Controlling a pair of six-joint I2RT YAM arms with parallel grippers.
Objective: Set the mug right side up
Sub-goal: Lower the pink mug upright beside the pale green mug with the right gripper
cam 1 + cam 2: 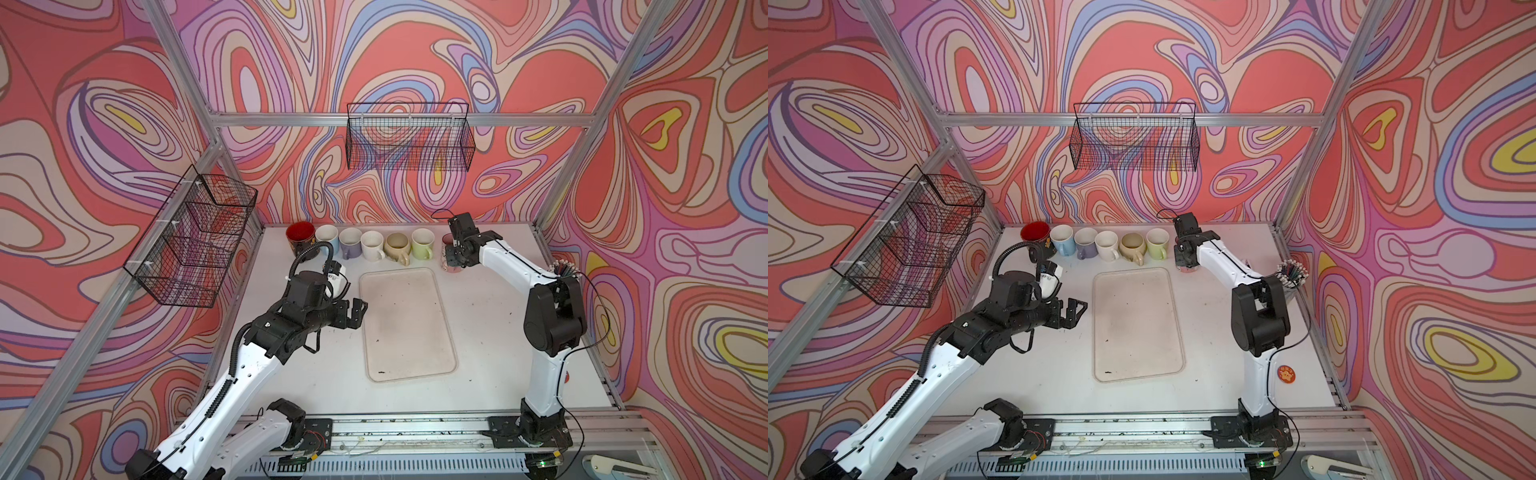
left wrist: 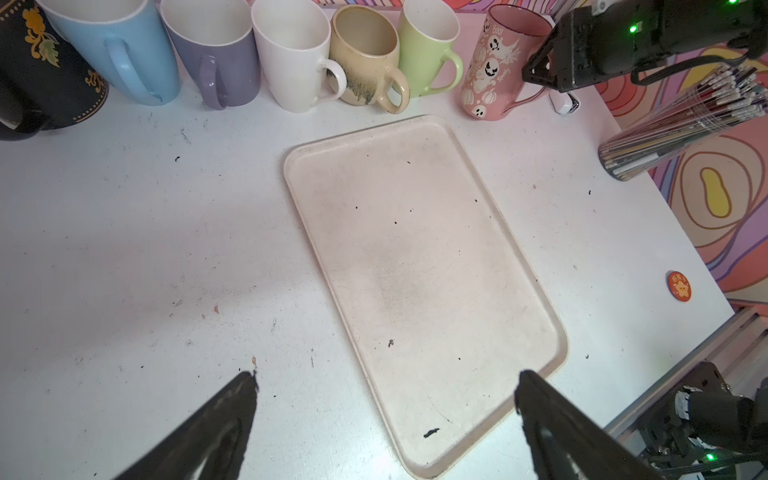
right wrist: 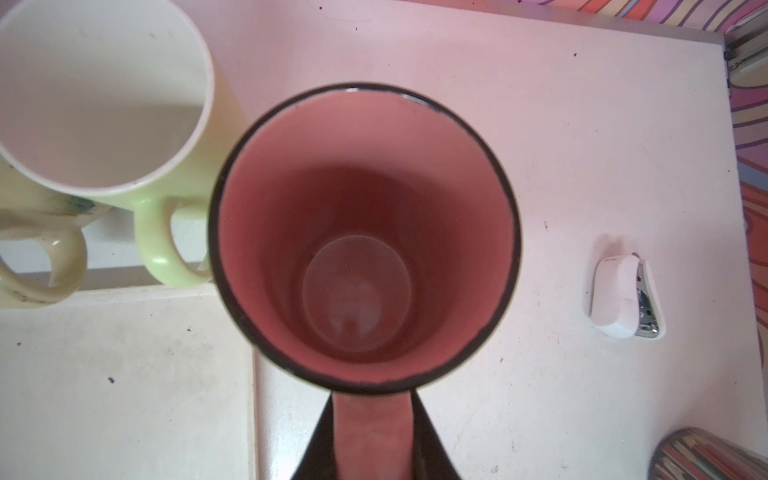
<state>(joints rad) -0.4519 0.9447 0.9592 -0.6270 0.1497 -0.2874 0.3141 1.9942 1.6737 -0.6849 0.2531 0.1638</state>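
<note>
mugs: 7 in one row along the far edge of the table (image 1: 490, 332), all mouth up
row, left to right: black mug (image 1: 300, 241) with red inside, blue mug (image 1: 327, 237), purple mug (image 1: 350, 243), white mug (image 1: 372, 245), beige mug (image 1: 397, 247), green mug (image 1: 422, 243), pink mug (image 2: 494, 62)
pink mug: right end of row, just beside the green one, upright, ghost and pumpkin print, dark rim, nothing inside; base looks to be a little above the table
right gripper (image 3: 374, 436): over the pink mug, fingers (image 3: 428, 449) clamped on its handle, one each side
left gripper (image 2: 386, 382): near-left of the row, above the left edge of the tray, fingers (image 2: 216, 428) spread wide, holding nothing
tray (image 1: 405, 324): 1, beige, centre of table, bare apart from a few dark specks
wire baskets: 2, far wall basket (image 1: 409, 137) and left wall basket (image 1: 195, 241)
pen holder (image 2: 681, 120): 1, right edge of table, packed full
white device (image 3: 619, 299): 1, lying on the table right of the pink mug
orange badge (image 2: 679, 286): 1, near-right on the table
</note>
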